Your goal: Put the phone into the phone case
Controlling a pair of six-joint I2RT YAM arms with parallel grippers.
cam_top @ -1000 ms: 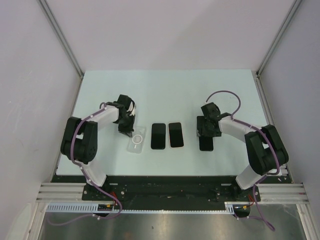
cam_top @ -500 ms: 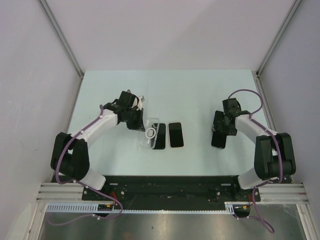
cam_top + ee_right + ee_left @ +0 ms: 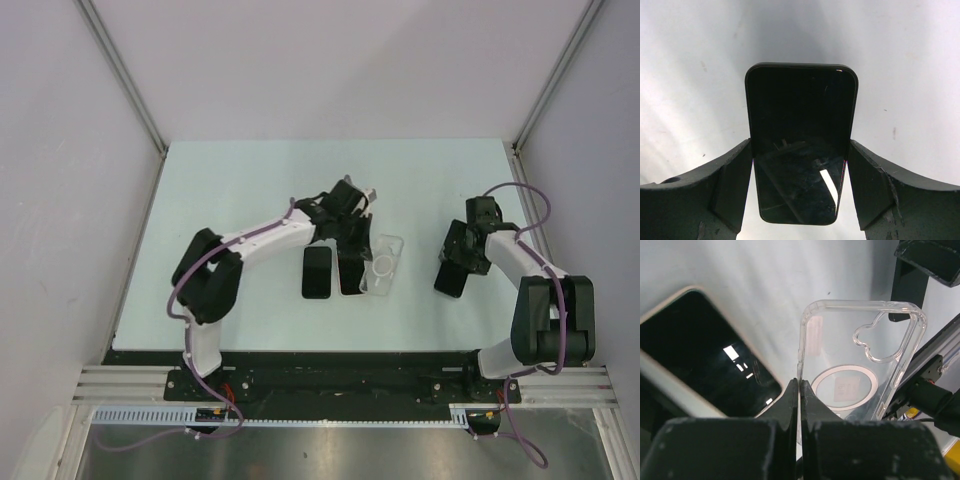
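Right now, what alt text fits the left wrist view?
The left gripper pinches one long edge of a clear phone case with a ring on its back. A phone with a dark screen lies face up beside it.

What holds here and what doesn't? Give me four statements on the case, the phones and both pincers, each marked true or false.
1. The left pincer is shut on the edge of the clear case. True.
2. The right pincer is open and empty. False: it is shut on a dark phone.
3. The clear case has a phone in it. False: it is empty.
4. A black phone and a light-rimmed phone lie side by side on the table. True.
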